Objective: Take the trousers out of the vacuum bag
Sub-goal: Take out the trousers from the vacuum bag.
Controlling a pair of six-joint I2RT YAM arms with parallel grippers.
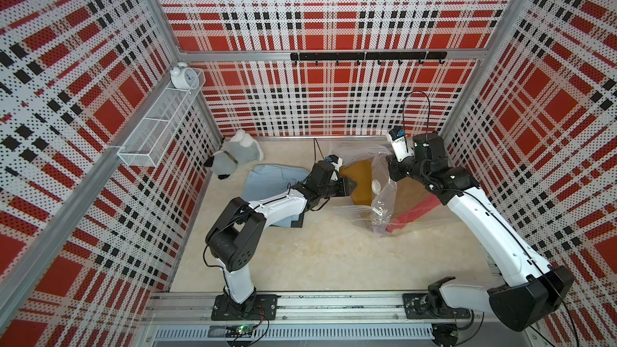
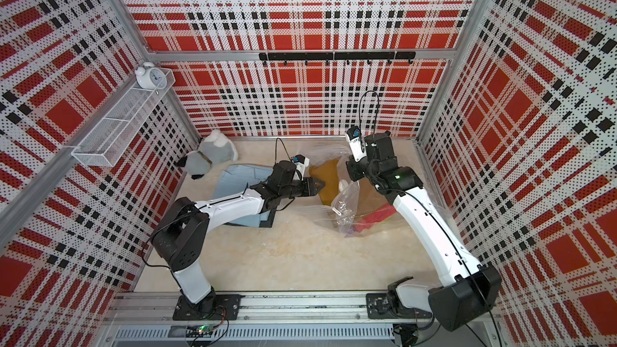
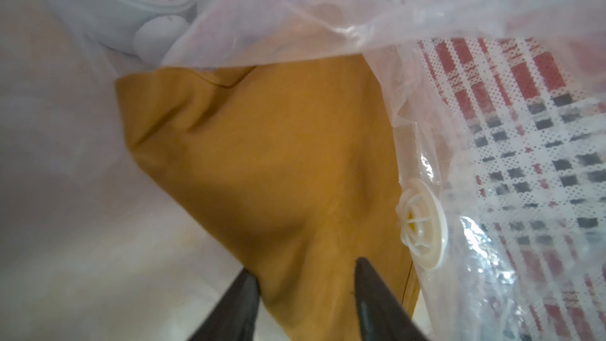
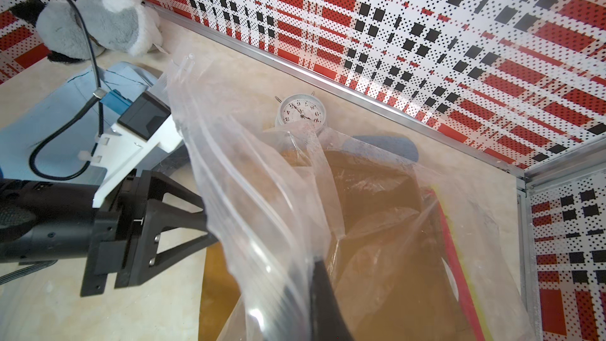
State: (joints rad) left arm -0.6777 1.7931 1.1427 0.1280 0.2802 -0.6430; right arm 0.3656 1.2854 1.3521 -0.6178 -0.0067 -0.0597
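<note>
The clear vacuum bag (image 1: 380, 201) (image 2: 347, 205) lies at the back right with its mouth lifted. My right gripper (image 4: 311, 267) is shut on the bag's plastic (image 4: 262, 191) and holds it up. Mustard-brown trousers (image 1: 360, 181) (image 3: 278, 159) stick out of the mouth, and a red printed band runs along the bag's side. My left gripper (image 3: 306, 270) (image 1: 350, 186) is open at the mouth, its two fingers spread just over the mustard cloth, beside the white valve cap (image 3: 423, 224). Light blue trousers (image 1: 267, 181) lie on the table under the left arm, on top of a charcoal-black pair (image 1: 297, 221).
A grey-white plush toy (image 1: 230, 158) (image 4: 98, 18) sits in the back left corner. A white alarm clock (image 4: 301, 113) stands on the table behind the bag. Another clock (image 1: 183, 76) sits on the wire shelf (image 1: 157, 125) on the left wall. A black hook rail (image 1: 367, 56) runs along the back wall.
</note>
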